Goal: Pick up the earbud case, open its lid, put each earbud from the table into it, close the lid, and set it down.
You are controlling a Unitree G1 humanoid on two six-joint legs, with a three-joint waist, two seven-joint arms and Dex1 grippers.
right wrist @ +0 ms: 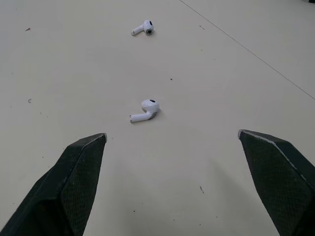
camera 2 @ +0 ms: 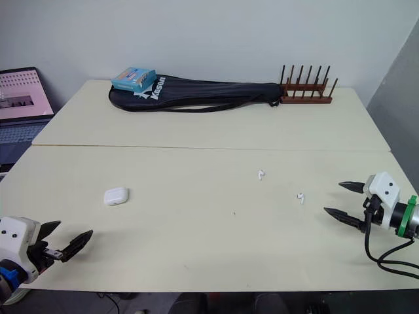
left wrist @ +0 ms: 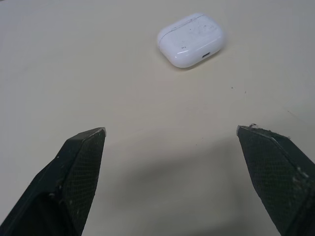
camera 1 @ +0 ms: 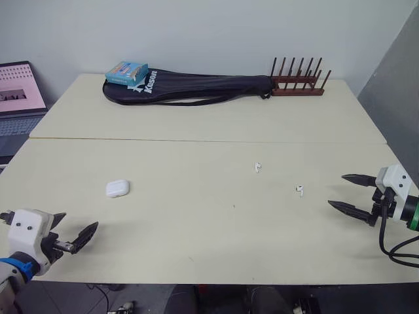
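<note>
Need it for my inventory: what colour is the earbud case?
White. The earbud case shows best in the left wrist view.

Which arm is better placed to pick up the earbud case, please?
Probably the left: the left gripper, open, points at the nearby earbud case, while the right gripper sits beside the earbuds.

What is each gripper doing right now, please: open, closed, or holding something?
Left gripper: open, empty, short of the earbud case.
Right gripper: open, empty, facing the nearer earbud.
</note>
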